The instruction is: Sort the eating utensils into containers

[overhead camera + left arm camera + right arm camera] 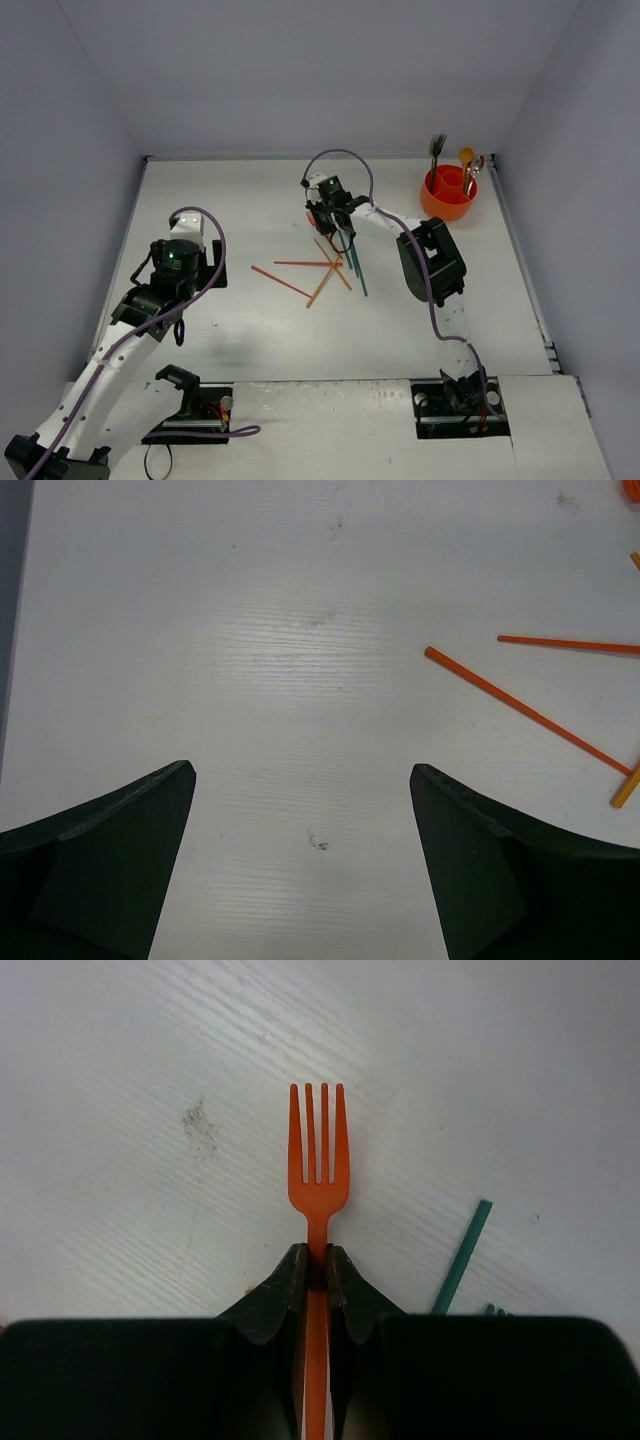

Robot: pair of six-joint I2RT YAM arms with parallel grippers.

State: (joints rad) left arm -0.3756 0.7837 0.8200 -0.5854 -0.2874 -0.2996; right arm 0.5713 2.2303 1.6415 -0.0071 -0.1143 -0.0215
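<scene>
**Overhead view.** The round orange container point(447, 208) stood at the far right corner of the worktop point(250, 320). It held a dark fork point(437, 150), a gold spoon point(466, 157) and one further utensil too small to identify, all upright and rising above its rim. A loose scatter of orange sticks point(310, 266) lay crossed at mid-worktop, with teal sticks point(356, 262) along its right side. The right arm reached over the far end of this scatter, well apart from the container. The left arm hung over bare worktop to the left of the sticks. The state of neither claw could be read from this view.

**Right wrist view.** The right claw point(317, 1260) was closed on the handle of an orange fork point(318, 1155). The four tines pointed away from the camera over the worktop. Whether the fork touched the surface could not be told. One teal stick point(462, 1257) lay just to the right, partly hidden by the claw body. The fork was scarcely visible from overhead.

**Left wrist view.** The left claw point(303, 770) was spread wide and held nothing, with only wood-grained worktop between its fingers. Two of the orange sticks point(525, 710) lay at the right edge of the frame, clear of the fingers.
</scene>
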